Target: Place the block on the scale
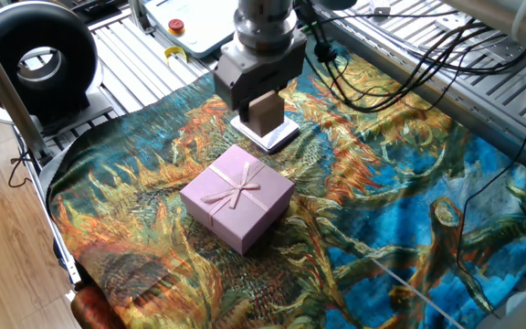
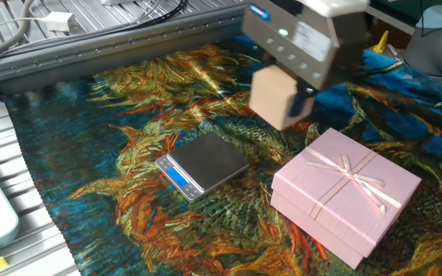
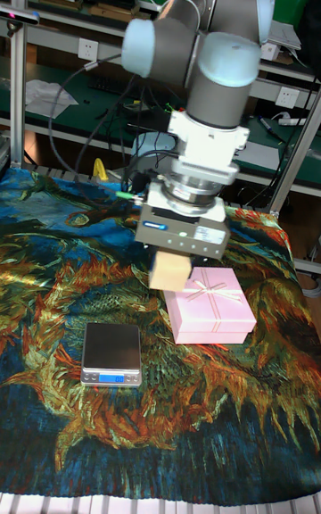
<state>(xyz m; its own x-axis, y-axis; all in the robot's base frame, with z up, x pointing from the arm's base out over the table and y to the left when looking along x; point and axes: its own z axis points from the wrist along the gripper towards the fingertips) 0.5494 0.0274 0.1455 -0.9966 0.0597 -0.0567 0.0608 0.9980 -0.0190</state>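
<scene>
Fingers (image 2: 290,96) clamp block (image 2: 275,97) in air btwn scale (image 2: 202,165) & pink box (image 2: 346,195); scale display reads 0.0.

- Your scale (image 2: 202,166) top lies bare, with open cloth (image 2: 90,161) all round it.
- The pink gift box (image 2: 346,194) stands near the scale, beside the gripper (image 2: 286,96) holding the block (image 2: 275,96).
</scene>
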